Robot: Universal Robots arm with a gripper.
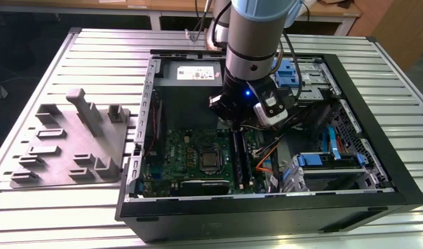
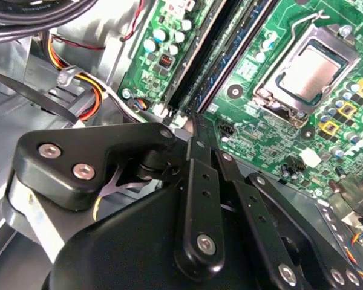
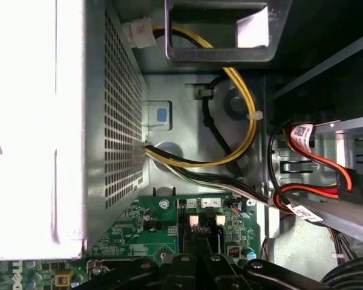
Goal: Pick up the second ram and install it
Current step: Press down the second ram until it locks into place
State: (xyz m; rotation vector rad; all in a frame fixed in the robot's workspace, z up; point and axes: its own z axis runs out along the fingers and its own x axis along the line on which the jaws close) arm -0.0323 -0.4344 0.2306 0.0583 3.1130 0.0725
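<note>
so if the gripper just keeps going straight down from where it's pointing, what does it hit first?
Probably the memory slots on the motherboard. In the exterior view the gripper points down just above their end nearest the power supply; the second wrist view shows the slots running on from the fingertips. The remaining gap is unclear.

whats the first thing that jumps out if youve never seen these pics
The robot arm reaching down into an open computer case on a slatted table, its gripper right over the memory slots. Next, the green motherboard with its silver processor socket, then the grey fixture on the exterior view's left.
</note>
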